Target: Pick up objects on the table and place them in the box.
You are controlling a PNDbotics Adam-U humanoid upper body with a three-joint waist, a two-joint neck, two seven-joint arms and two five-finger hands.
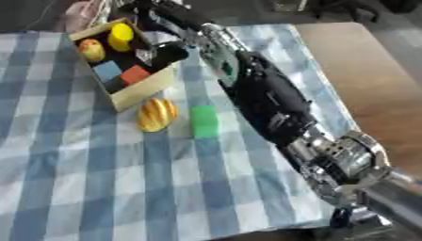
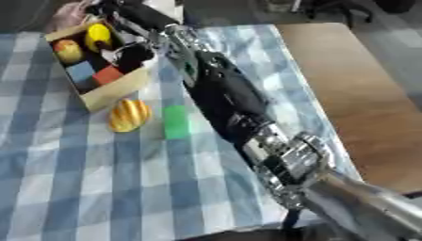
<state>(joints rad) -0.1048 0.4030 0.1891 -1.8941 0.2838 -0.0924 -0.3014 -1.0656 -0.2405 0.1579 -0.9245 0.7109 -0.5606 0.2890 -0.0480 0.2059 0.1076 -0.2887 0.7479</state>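
Note:
An open cardboard box (image 1: 145,89) stands at the far left of the checked cloth. Inside it lie a yellow cylinder (image 1: 121,36), a red and yellow fruit (image 1: 92,49), a blue block (image 1: 108,70) and a red block (image 1: 134,74). My right arm reaches from the lower right across the table, and my right hand (image 1: 170,52) hangs over the box's right rim, just above the inside. It holds nothing. On the cloth in front of the box lie a yellow-orange ribbed object (image 1: 157,114) and a green block (image 1: 204,121), both left of my forearm.
The blue and white checked cloth (image 1: 99,188) covers most of the table. Bare brown wood (image 1: 375,80) shows along the right side. My forearm (image 1: 272,101) lies diagonally over the cloth's right half. Dark clutter sits beyond the far edge.

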